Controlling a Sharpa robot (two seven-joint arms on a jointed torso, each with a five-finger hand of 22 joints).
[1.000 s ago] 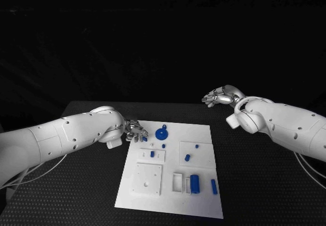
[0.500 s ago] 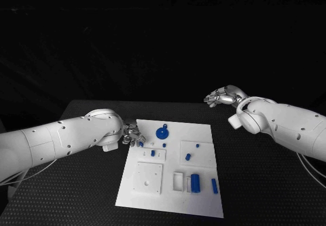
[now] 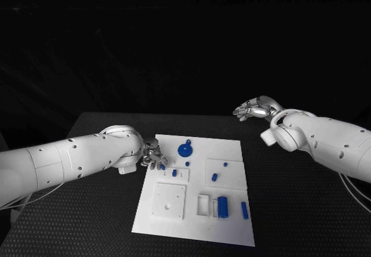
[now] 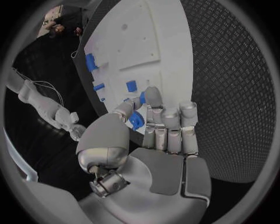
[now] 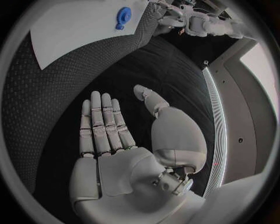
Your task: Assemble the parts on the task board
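Note:
The white task board lies mid-table. On it are a blue round disc, small blue pegs, a long blue cylinder and a blue bar. My left hand hovers over the board's far left edge. In the left wrist view it pinches a small blue part between thumb and finger, just above the board. My right hand hangs over bare table beyond the board's far right corner. Its fingers are spread flat and hold nothing.
A white square block and a white slotted holder sit on the board's near half. Black textured table surrounds the board on all sides. The disc also appears far off in the right wrist view.
My left hand has slid toward me along the board's left edge, carrying the small blue part. The right hand has hardly moved.

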